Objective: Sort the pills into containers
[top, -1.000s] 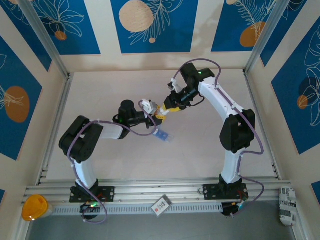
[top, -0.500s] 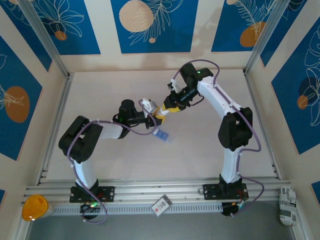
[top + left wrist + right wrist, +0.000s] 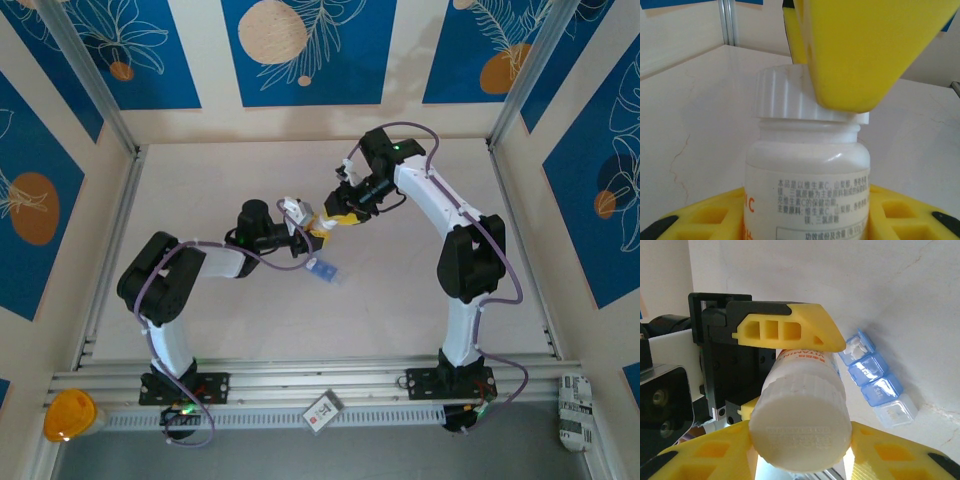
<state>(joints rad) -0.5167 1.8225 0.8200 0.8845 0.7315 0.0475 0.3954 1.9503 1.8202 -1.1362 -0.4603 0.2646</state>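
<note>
A white vitamin bottle (image 3: 807,175) stands between my left gripper's (image 3: 807,217) yellow fingers (image 3: 705,215), which are shut on its body. Its ribbed white cap (image 3: 800,425) sits between my right gripper's (image 3: 800,452) fingers (image 3: 890,450), which are opening around it. From above, both grippers meet at mid-table, left gripper (image 3: 312,226) and right gripper (image 3: 336,218). The blue pill box (image 3: 875,382) lies on the table just beyond the bottle; one end lid is up over white pills (image 3: 856,344). The same pill box (image 3: 322,269) rests a little nearer than the grippers.
An orange cup (image 3: 68,415) stands outside the rail at the near left. A small tag (image 3: 322,410) lies on the front rail and a white packet (image 3: 573,410) sits at the near right. Low walls ring the white table (image 3: 220,180).
The right arm's elbow has shifted slightly. Both grippers stay at the bottle and the pill box has not moved.
</note>
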